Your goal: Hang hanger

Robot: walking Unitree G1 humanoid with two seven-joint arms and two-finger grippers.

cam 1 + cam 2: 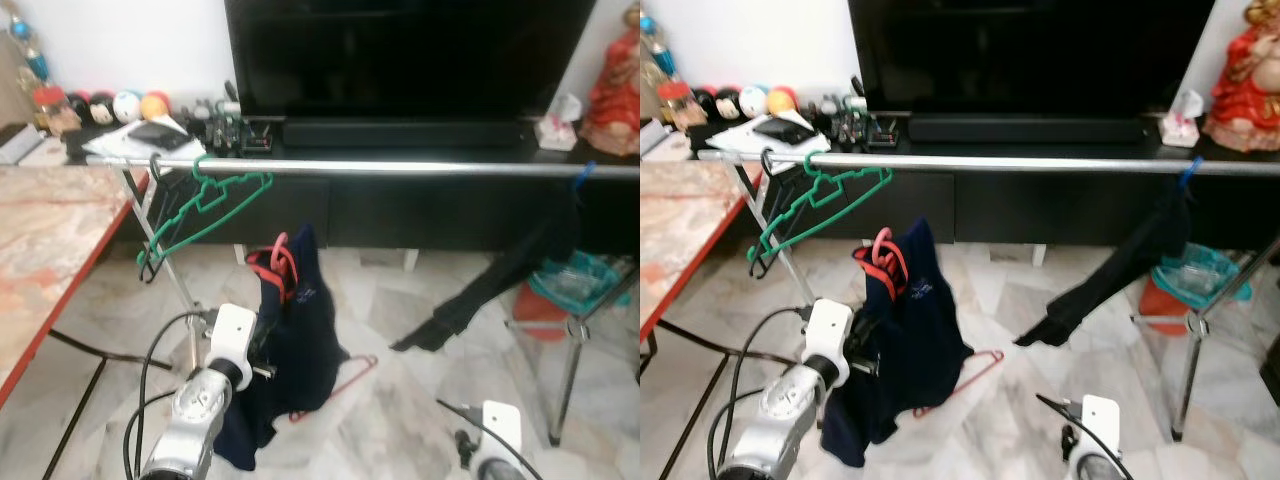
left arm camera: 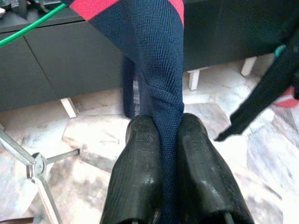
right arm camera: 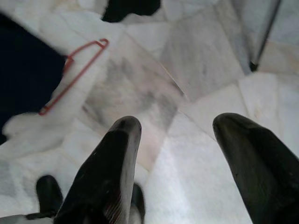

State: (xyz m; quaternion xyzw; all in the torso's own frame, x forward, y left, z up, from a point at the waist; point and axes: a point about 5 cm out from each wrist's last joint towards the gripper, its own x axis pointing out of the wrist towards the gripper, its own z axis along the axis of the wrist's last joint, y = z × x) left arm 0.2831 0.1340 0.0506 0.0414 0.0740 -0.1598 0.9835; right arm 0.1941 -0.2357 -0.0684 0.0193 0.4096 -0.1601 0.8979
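Rail [image 1: 400,168] across the middle, 9 to 3 o'clock. Hanger [image 1: 205,205] hung on rail at 10 o'clock, beside table [image 1: 50,250] at 9. TV [image 1: 400,55] behind rail at 12. Shirt [image 1: 285,350] held up below rail at 6 by left gripper [image 2: 169,140]. Second hanger [image 1: 345,378] on floor [image 1: 400,420] beside shirt.

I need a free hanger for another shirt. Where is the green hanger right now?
The green hanger hangs on the silver rail near its left end, beside the table, above the navy garment.
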